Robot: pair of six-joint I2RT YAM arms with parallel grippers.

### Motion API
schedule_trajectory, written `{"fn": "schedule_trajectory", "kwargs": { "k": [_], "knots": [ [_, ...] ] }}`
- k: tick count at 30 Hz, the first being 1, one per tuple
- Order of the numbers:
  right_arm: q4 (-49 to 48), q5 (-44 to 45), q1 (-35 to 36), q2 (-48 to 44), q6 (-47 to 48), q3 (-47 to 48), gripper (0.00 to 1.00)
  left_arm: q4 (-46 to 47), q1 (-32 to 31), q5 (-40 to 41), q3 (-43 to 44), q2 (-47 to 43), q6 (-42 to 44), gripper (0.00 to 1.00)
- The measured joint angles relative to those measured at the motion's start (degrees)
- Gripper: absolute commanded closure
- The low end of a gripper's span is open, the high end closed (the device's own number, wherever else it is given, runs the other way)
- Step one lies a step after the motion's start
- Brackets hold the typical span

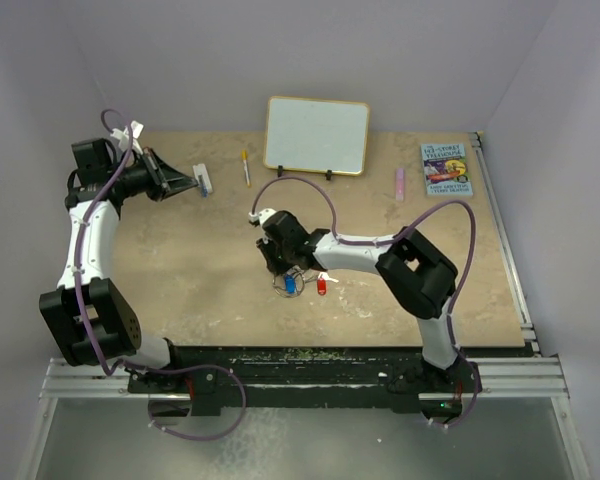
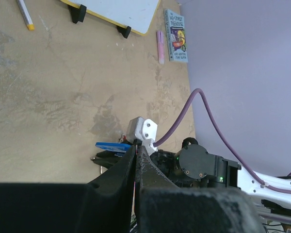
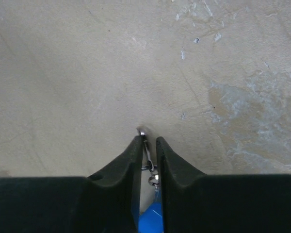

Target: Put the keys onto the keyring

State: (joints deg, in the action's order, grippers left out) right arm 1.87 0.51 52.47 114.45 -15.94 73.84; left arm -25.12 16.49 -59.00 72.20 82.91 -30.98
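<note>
Overhead view of two robot arms at a tan table. The right gripper is down on the table's middle. Its wrist camera shows the two black fingers drawn close onto a thin silver wire, most likely the keyring, with a blue-tagged key touching it just below. A red-tagged key lies just beside it on the table. The left gripper hangs raised at the far left, well apart, its fingers together on a blue-tagged key. The step in hand appears to be pinning the ring. The next move would call for the left arm to bring a key and work it into the wire's split. No box or tray is in view. A whiteboard, a book and a pink marker sit along the back.
</note>
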Motion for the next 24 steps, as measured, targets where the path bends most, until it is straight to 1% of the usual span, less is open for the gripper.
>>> {"fn": "schedule_trajectory", "kwargs": {
  "k": [2,3,10,13,17,20,24],
  "knots": [
    [0.0,0.0,0.3,0.8,0.2,0.9,0.98,0.2,0.2,0.0,0.0,0.0,0.0,0.97],
    [0.2,0.0,0.4,1.2,0.2,1.3,1.00,0.3,0.2,0.0,0.0,0.0,0.0,0.97],
    [0.9,-0.2,2.3,2.9,0.0,4.0,1.00,0.2,1.2,-0.4,0.0,0.0,0.0,0.97],
    [0.9,-1.9,3.7,2.3,-0.1,4.1,1.00,-0.3,2.6,-1.0,0.0,0.0,-0.1,0.97],
    [-0.2,-5.4,5.2,-1.7,-1.3,4.1,1.00,-2.0,5.4,-2.4,1.6,0.0,-0.6,0.97],
    [-2.7,-8.2,5.8,-7.0,-2.7,4.3,1.00,-2.6,7.2,-3.3,3.8,0.0,-1.6,0.97],
    [-7.1,-12.3,5.9,-11.6,-4.6,4.9,1.00,-2.3,7.8,-3.9,4.6,-0.8,-3.6,0.97]
  ]
}}
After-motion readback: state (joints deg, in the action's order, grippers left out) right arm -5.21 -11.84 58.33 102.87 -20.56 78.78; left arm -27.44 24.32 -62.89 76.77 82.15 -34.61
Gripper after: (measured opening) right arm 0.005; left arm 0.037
